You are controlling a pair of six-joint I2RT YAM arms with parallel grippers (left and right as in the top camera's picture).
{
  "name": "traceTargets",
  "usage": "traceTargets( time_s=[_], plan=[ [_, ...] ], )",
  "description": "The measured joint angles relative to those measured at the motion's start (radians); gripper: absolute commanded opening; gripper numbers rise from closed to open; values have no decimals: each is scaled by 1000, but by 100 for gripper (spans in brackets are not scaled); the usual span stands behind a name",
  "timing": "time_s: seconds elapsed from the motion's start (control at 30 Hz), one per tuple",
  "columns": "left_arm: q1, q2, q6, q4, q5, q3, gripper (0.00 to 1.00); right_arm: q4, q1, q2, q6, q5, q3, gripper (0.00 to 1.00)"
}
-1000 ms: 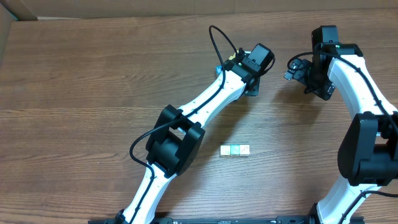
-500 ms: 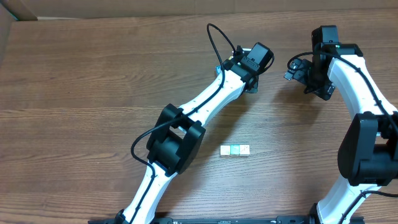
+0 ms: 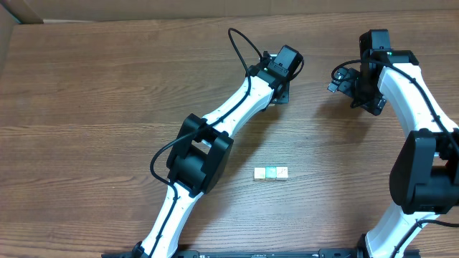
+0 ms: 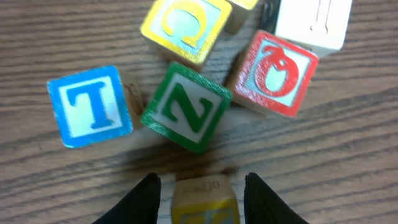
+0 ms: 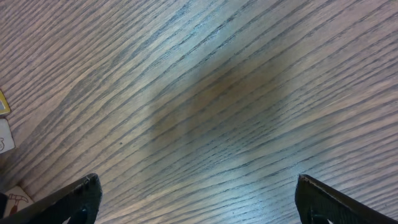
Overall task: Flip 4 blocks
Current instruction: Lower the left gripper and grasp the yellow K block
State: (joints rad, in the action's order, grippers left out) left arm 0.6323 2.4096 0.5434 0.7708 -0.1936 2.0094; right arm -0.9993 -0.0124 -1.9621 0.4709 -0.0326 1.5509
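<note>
Three small blocks lie in a row near the table's front: a whitish one [image 3: 260, 173], a teal-green one [image 3: 271, 173] and a pale one [image 3: 282, 172]. My left gripper [image 3: 278, 93] hangs far back over a cluster of cubes that the arm hides from above. In the left wrist view a yellow block [image 4: 204, 202] sits between the left gripper's [image 4: 202, 186] fingers, with a thin gap of table showing on each side. Beyond it lie a green-faced cube [image 4: 185, 107], a yellow C cube [image 4: 185, 28], a blue T cube [image 4: 90, 106] and a red cube [image 4: 275, 73]. My right gripper [image 5: 208, 205] stands wide open over bare wood.
A white cube [image 4: 311, 22] lies at the cluster's far right. At the right wrist view's left edge, slivers of cubes show, one with a hammer picture [image 5: 15, 199]. The right arm [image 3: 391, 79] stands at the back right. Cardboard [image 3: 14, 11] borders the table's back left.
The left wrist has shifted a little left and back over the cluster, and its fingers have narrowed. The right arm and the row of three blocks have not moved.
</note>
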Motion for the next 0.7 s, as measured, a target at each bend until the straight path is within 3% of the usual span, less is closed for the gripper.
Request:
traceTargets(
  time_s=[0.7],
  plan=[
    [2,0,0,61,29,0,27,0,0,0,1,0,0,100]
  ],
)
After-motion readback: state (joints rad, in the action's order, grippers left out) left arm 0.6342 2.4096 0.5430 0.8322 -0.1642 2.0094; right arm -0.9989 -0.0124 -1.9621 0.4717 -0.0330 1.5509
